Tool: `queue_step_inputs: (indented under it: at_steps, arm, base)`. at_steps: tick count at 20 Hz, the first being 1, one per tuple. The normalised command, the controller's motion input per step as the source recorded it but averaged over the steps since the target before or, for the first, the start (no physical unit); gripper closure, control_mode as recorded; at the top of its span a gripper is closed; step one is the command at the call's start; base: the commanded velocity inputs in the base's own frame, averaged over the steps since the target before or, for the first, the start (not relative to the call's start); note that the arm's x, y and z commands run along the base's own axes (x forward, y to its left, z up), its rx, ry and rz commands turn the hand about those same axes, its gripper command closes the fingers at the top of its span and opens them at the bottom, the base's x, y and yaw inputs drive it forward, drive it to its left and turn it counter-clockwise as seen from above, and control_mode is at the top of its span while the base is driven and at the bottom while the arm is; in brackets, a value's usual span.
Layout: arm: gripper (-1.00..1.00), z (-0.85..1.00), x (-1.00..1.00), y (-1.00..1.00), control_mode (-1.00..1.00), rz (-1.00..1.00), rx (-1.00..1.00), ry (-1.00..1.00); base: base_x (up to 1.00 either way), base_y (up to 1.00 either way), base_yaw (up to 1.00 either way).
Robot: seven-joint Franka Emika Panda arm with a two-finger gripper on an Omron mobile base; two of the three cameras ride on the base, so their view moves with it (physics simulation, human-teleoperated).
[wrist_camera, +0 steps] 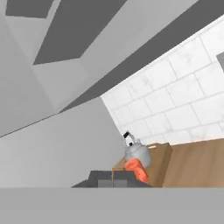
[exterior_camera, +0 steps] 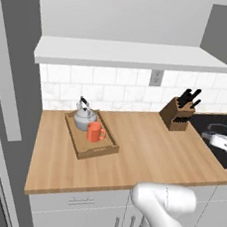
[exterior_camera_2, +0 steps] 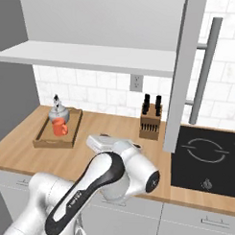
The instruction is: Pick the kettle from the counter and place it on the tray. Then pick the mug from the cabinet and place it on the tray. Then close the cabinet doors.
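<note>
Nearest, the gripper (wrist_camera: 112, 178) had its 2 dark fingertips pressed together on nothing, so the doors would best be shut by pushing with the closed fingers flat against a panel rather than by gripping. Farther out on the counter (exterior_camera: 151, 150), the tray (exterior_camera: 94, 148) already carried the kettle (exterior_camera: 84, 116) and, touching it in front, the mug (exterior_camera: 94, 132). The right cabinet door (exterior_camera_2: 181, 73) stood swung open at the right, so only closing seemed left: press near its free edge, by the bar handle (exterior_camera_2: 204, 69), and follow the arc.
</note>
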Motion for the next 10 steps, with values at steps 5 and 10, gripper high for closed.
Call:
queue_step_inputs:
  at_steps: [5,10]
  arm:
    - [1.0,0.32,-0.38,-0.74,-1.0,0.0,0.12,-0.19]
    - [1.0,0.35,-0.3,-0.84,-1.0,0.0,0.23,-0.03]
  base:
    - [0.0,0.0,0.0]
    - [0.0,0.0,0.0]
